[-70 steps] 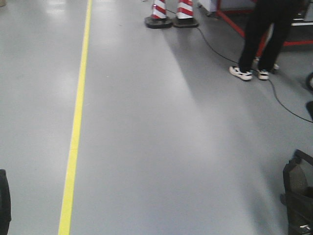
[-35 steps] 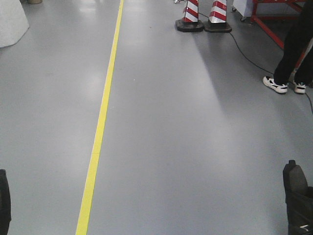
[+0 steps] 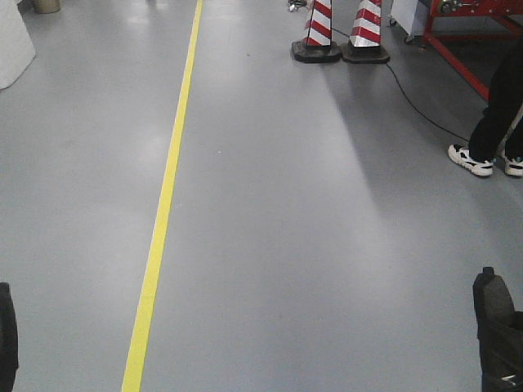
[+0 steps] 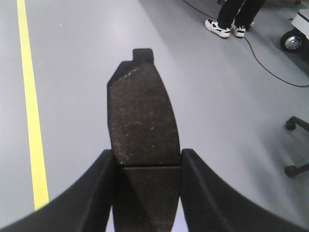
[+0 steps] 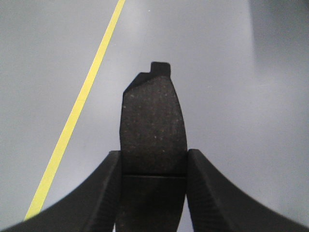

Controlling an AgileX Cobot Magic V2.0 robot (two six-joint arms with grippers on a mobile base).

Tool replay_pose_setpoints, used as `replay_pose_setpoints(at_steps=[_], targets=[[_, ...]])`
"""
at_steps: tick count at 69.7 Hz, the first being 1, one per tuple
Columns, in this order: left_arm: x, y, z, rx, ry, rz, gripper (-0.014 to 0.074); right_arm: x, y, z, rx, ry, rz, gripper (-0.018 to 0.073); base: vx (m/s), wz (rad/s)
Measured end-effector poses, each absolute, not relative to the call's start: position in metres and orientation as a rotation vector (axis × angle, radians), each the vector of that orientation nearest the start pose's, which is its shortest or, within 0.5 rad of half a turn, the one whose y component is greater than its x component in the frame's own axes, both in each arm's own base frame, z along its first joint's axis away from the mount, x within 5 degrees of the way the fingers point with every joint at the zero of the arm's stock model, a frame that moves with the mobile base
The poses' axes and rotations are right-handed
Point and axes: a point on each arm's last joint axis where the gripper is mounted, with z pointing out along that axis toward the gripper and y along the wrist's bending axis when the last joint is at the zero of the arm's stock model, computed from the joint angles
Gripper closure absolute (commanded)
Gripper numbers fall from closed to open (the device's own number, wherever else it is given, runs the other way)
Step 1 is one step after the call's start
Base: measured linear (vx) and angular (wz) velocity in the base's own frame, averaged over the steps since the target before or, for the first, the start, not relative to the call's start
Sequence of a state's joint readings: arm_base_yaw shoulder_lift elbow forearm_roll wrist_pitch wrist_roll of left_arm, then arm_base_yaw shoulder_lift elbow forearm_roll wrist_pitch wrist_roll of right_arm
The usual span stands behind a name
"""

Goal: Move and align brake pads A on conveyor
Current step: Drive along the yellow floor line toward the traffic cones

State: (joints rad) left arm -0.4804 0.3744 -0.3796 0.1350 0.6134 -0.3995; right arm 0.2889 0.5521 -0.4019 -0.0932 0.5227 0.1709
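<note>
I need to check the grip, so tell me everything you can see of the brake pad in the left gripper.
The brake pad is a dark, speckled, rough-faced oblong with curved sides and a small square tab at its far end. A thin groove crosses it near the fingers. The left gripper clamps it by both long edges, and it juts forward above the grey floor, touching nothing else.
</note>
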Motion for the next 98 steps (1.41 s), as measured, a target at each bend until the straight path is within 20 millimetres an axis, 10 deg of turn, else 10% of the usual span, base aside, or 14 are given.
replay_pose_setpoints(at_steps=[98], targets=[[0.0722,-0.0296,0.2623,0.154,2.104,-0.384,0.0433,0.103,0.026,0.2584,-0.188,2.171,0.164,0.0462,0.53,0.02]])
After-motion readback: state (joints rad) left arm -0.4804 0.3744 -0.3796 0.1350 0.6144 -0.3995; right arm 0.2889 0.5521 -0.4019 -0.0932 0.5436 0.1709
